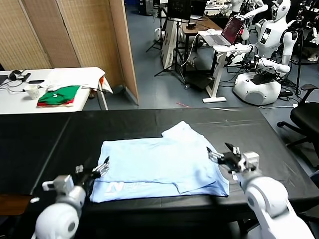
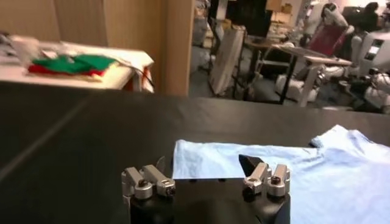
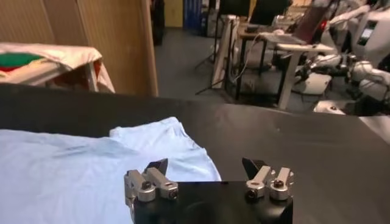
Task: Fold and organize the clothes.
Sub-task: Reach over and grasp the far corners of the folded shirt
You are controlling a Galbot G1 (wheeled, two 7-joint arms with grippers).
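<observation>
Both of your grippers are hanging open at the near side of the black table (image 1: 45, 144), and neither one is holding anything. Your left gripper (image 1: 94, 172) is sitting at the near left corner of the T-shirt (image 1: 159, 164) with its fingers spread wide — from the left wrist view, the left fingertips (image 2: 251, 163) are showing over the shirt's pale blue edge, though you cannot tell whether they are touching the cloth. Your right gripper (image 1: 223, 155) is hovering at the shirt's right side, jaws equally wide apart, with one fingertip over the fabric and the other over bare black tabletop.

The T-shirt is lying flat in the middle of the table, already partly folded: one sleeve is sticking out at the far right corner, and a folded layer is showing along the near edge. A small white printed mark (image 1: 116, 187) is facing up near your left gripper.

Off to the far left, a green and red folded pile (image 1: 59, 95) is resting on a white table (image 1: 65, 77) — well apart from the shirt.
</observation>
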